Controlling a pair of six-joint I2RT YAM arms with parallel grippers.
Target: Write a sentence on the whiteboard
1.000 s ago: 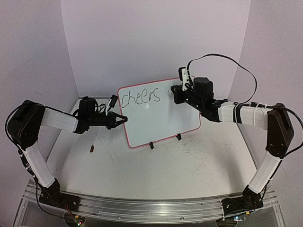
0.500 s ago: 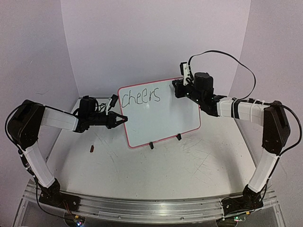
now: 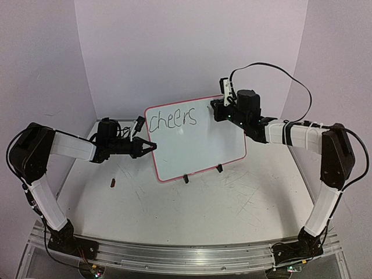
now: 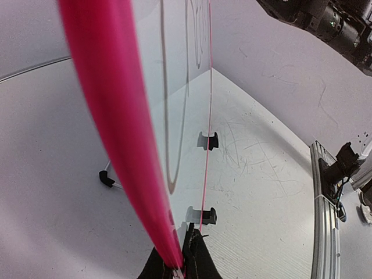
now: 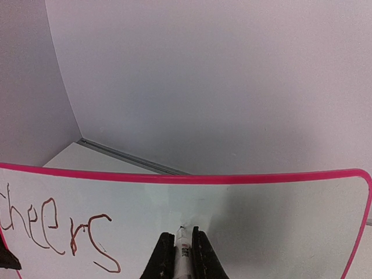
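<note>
1. Right gripper [image 5: 178, 256]: jaws pinched together on a marker [image 5: 182, 251], which sits lengthwise between the two black fingers with its tip poking out.
2. Marker tip is at the face of the board [image 3: 200, 145], upper area, just right of the writing [image 3: 172, 120]. I cannot tell whether it is in contact.
3. Left gripper [image 3: 149, 146]: clamped on the board's left edge, about mid-height. In the left wrist view the pink rim runs straight down between the fingers [image 4: 196, 261].
4. Board stands upright, leaning back a little, on two black clip feet [image 3: 186, 179] at its bottom edge, mid-table [image 3: 244, 203].
5. Writing: one dark handwritten word, "cheers", along the board's top left. The rest of the face is blank.
6. Room: open table in front of the board and to its right. A small brown item [image 3: 113, 183] lies left of the board's lower corner, apart from it.
7. Surfaces: board glossy white, thin pink rim, rounded corners. Table is matte white and scuffed.
</note>
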